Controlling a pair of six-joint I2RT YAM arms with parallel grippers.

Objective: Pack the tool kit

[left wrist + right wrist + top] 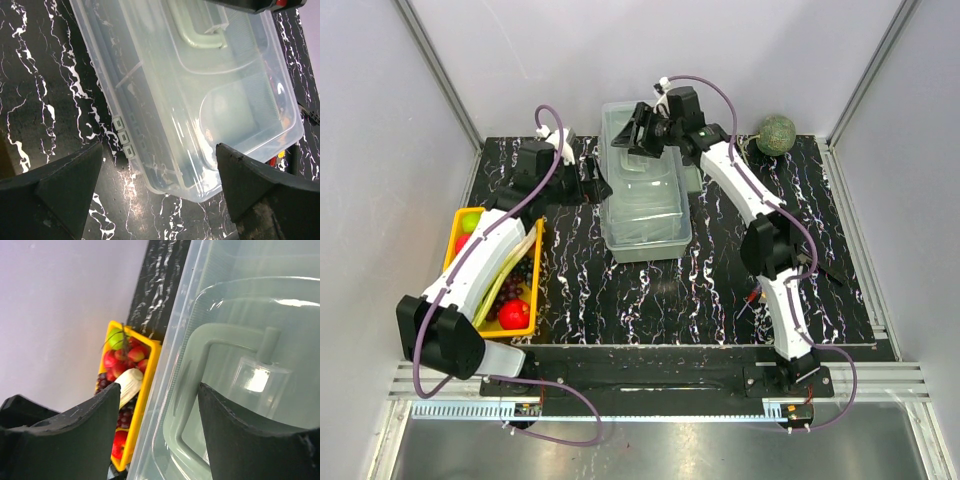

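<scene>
The pale grey-green toolbox [645, 190] stands in the middle of the black marbled table with its translucent lid down. The lid's handle shows in the left wrist view [197, 37] and in the right wrist view [200, 390]. My left gripper [588, 185] is open beside the box's left side; its view [160, 170] shows a box corner and a grey latch [125, 142] between the fingers. My right gripper [645, 130] is open above the box's far end, over the lid's left edge [160, 405]. A small red bit of tool [752, 296] lies by the right arm.
A yellow tray of produce [495, 270] sits at the left edge, also in the right wrist view [122, 385]. A green melon-like ball [776, 134] lies at the back right. A dark tool [830, 270] lies right of the right arm. Grey walls enclose the table.
</scene>
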